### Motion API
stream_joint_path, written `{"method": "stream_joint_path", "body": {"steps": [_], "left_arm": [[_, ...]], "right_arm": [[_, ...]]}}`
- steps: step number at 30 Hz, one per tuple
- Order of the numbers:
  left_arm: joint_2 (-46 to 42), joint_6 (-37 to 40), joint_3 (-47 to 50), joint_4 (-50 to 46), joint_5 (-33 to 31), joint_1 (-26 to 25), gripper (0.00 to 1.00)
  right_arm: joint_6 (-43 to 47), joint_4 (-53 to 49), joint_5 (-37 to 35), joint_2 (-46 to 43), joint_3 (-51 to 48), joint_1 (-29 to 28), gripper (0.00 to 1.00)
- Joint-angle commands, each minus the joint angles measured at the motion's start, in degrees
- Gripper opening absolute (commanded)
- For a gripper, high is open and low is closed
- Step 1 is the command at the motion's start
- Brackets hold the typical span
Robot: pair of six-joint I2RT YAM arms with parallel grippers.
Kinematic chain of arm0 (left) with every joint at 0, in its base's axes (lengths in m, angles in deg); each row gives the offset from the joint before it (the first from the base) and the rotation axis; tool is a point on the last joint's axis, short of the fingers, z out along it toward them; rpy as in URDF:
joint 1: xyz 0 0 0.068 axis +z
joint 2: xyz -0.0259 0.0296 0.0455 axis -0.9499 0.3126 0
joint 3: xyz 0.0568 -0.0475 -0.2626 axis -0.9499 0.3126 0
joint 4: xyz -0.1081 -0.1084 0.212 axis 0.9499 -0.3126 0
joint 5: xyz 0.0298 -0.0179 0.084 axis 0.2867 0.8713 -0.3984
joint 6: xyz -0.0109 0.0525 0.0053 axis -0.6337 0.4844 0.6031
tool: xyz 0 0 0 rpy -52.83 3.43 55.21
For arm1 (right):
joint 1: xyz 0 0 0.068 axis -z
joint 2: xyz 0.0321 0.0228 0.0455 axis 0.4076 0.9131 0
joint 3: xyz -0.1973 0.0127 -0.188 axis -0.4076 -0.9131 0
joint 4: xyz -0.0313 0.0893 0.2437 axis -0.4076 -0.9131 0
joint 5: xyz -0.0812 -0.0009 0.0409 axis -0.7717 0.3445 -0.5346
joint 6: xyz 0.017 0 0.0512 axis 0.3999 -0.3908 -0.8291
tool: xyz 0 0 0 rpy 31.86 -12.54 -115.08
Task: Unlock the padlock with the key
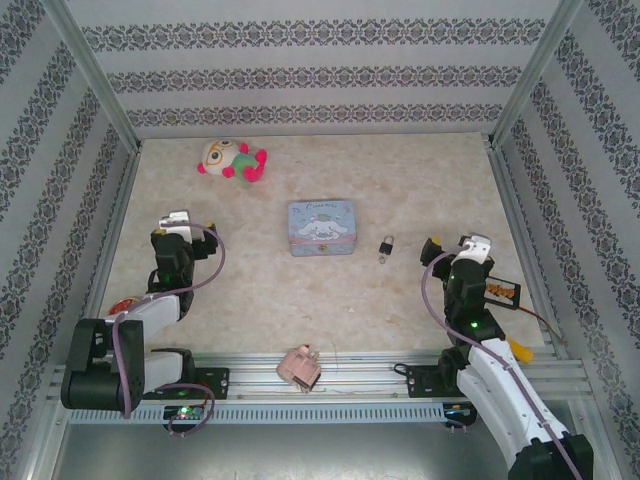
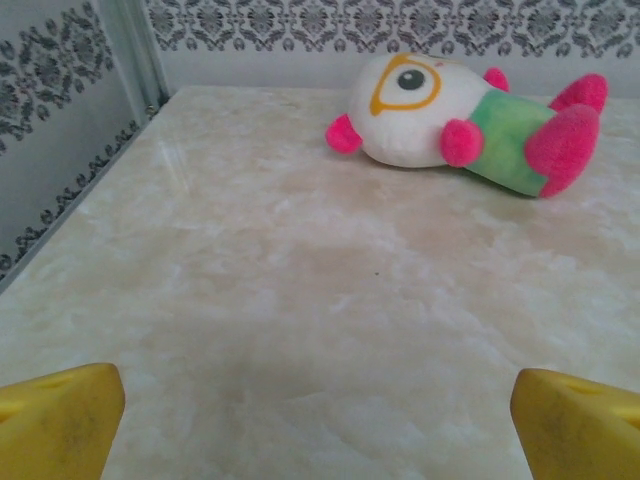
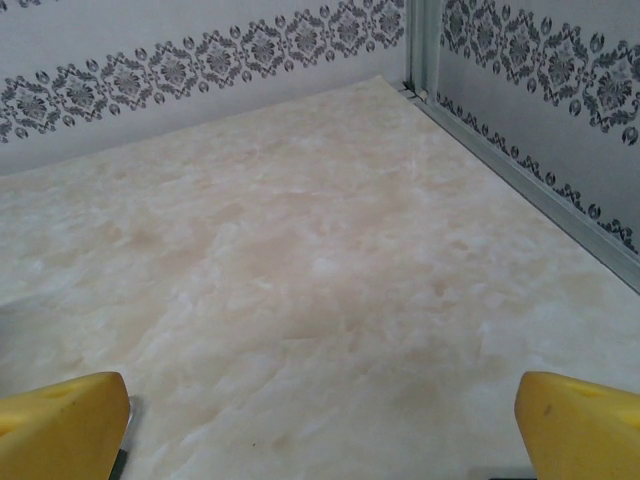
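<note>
I have the pale marbled table (image 1: 300, 300) in front of me, boxed in by walls papered in grey patterned bands.

The left gripper (image 1: 177, 222) sits over the left side of the table. Through its wrist camera the left gripper (image 2: 320, 420) has its jaws spread wide: the two yellow fingertips (image 2: 60, 420) stand at opposite corners of the view with bare table between them and nothing in their hold. The right gripper (image 1: 470, 246) sits over the right side. Its wrist view shows the right gripper (image 3: 320, 425) just as wide apart and also holding nothing, looking at bare table towards the far right corner.

A pale blue cartoon tin (image 1: 322, 227) lies flat near the middle of the table. A plush toy (image 1: 232, 160) in white, green and pink lies on its side towards the far left, and I see it ahead of the left fingers, well apart from them. A pink blocky object (image 1: 300, 367) rests at the near edge by the aluminium rail, between the two arm bases.

The padlock (image 1: 386, 244), small and dark, lies on the table between the tin and the right gripper, touching neither. A tiny bit at its near end could be the key, but it is too small for me to tell.
</note>
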Motion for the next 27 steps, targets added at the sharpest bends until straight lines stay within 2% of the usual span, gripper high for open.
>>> {"method": "stream_joint_path", "body": {"steps": [1,8,14,19,23,27], "left_arm": [[0.4,3.1,0.0,9.4,3.8,0.8,0.99],[-1.9,1.9,1.3,7.2,9.3,0.7,0.99],[1.2,1.2,4.1,11.9,11.2,0.7,0.99],[8.4,0.4,5.4,22.4,12.1,0.7,0.99],[15.8,0.4,3.8,26.6,13.5,0.7,0.99],[24.4,0.8,5.0,38.5,14.7,0.6,0.99]], "right_arm": [[4.8,8.2,0.0,-0.7,-0.6,0.5,0.98],[11.1,9.6,1.2,0.5,-2.1,0.5,0.98],[12.8,11.5,1.0,0.0,-4.5,0.6,0.98],[12.6,12.9,0.6,0.4,-6.1,0.7,0.98],[12.5,14.6,0.6,1.0,-7.0,1.1,0.98],[12.4,15.4,0.5,1.5,-7.6,1.7,0.98]]}}
